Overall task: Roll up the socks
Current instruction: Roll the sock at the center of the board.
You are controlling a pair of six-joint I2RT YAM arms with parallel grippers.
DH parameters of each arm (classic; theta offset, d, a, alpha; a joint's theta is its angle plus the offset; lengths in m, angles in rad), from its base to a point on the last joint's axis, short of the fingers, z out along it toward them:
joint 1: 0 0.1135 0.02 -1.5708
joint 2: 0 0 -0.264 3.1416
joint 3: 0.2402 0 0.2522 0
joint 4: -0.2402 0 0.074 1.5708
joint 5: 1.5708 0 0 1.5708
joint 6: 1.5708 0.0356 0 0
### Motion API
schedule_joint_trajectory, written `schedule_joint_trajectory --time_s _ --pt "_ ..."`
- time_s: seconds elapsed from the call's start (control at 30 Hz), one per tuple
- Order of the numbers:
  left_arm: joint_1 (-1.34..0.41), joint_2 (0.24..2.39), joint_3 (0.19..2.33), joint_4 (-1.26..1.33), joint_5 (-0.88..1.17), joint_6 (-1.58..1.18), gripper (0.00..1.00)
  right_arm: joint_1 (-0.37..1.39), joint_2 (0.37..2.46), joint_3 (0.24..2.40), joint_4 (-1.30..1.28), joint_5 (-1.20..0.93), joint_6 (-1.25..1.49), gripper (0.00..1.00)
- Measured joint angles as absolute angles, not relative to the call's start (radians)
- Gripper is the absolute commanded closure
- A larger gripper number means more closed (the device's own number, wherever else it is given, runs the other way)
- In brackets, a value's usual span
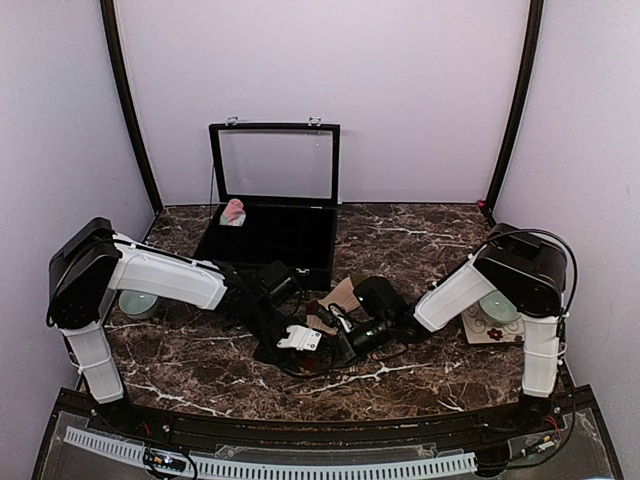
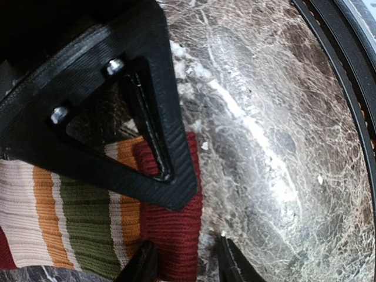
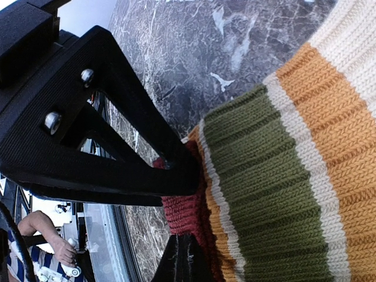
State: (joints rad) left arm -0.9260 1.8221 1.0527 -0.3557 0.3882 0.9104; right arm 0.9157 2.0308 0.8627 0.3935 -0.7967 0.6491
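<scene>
Looks like roll start on striped sock (image 2: 82, 217): right claw (image 3: 183, 218) clamped on red cuff (image 2: 187, 176), left claw (image 2: 179, 235) astride it, pinch unclear; next probably needs cuff turned toeward.

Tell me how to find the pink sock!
Look to the back of the marble table, where a black case stands with its clear lid up. The pink sock lies inside, in the case's back left corner. It is the only pink thing there; the striped sock lies out on the table, nearer the front.
</scene>
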Motion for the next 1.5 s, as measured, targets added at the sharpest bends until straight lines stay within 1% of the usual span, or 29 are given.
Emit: schedule_joint_trajectory --time_s 0.17,0.23,0.3,0.37,0.47,0.5,0.53,0.6,0.73,0.87,0.97,1.07,1.13,1.17,1.23,1.37,1.5 --pt "-0.926 1.839 1.071 -0.346 0.371 0.910 0.89 0.915 2.028 0.860 0.393 -0.797 0.649 1.00" --pt "-0.926 1.852 1.087 -0.346 0.367 0.908 0.96 0.914 2.022 0.856 0.392 -0.797 0.648 1.00" --pt "-0.926 1.862 1.097 -0.347 0.368 0.908 1.00 0.910 2.015 0.850 0.392 -0.794 0.648 0.92" --pt "-0.926 1.869 1.105 -0.350 0.369 0.906 1.00 0.908 2.004 0.843 0.385 -0.791 0.644 0.85" --pt "-0.925 1.880 1.120 -0.361 0.377 0.905 1.00 0.908 1.980 0.840 0.362 -0.782 0.636 0.80" --pt "-0.921 1.885 1.128 -0.371 0.384 0.905 1.00 0.908 1.973 0.838 0.354 -0.777 0.635 0.76" --pt "-0.917 1.893 1.139 -0.384 0.394 0.905 1.00 0.909 1.967 0.837 0.348 -0.770 0.633 0.70" --pt "-0.905 1.913 1.164 -0.413 0.426 0.902 1.00 0.909 1.944 0.828 0.337 -0.752 0.628 0.65" --pt "-0.866 1.966 1.226 -0.491 0.525 0.890 1.00 0.910 1.877 0.789 0.331 -0.668 0.613 0.63" --pt "-0.823 2.020 1.272 -0.562 0.648 0.876 1.00 0.912 1.745 0.665 0.322 -0.501 0.582 0.61" --pt "-0.799 2.051 1.296 -0.613 0.716 0.870 1.00 0.925 1.628 0.569 0.312 -0.372 0.549 0.55" --pt "-0.786 2.089 1.330 -0.673 0.772 0.859 1.00 0.965 1.518 0.490 0.309 -0.251 0.484 0.56" --pt "-0.781 2.116 1.357 -0.717 0.805 0.850 1.00 1.017 1.471 0.476 0.307 -0.187 0.430 0.60" --pt "-0.779 2.134 1.375 -0.743 0.822 0.844 1.00 1.045 1.456 0.476 0.308 -0.163 0.399 0.60" --pt "-0.771 2.180 1.421 -0.803 0.869 0.833 1.00 1.105 1.434 0.479 0.316 -0.120 0.328 0.63" --pt "-0.739 2.275 1.505 -0.921 0.974 0.817 1.00 1.188 1.439 0.498 0.321 -0.084 0.198 0.65" --pt "-0.715 2.326 1.545 -1.003 1.037 0.804 1.00 1.258 1.522 0.589 0.293 -0.038 0.082 0.66"
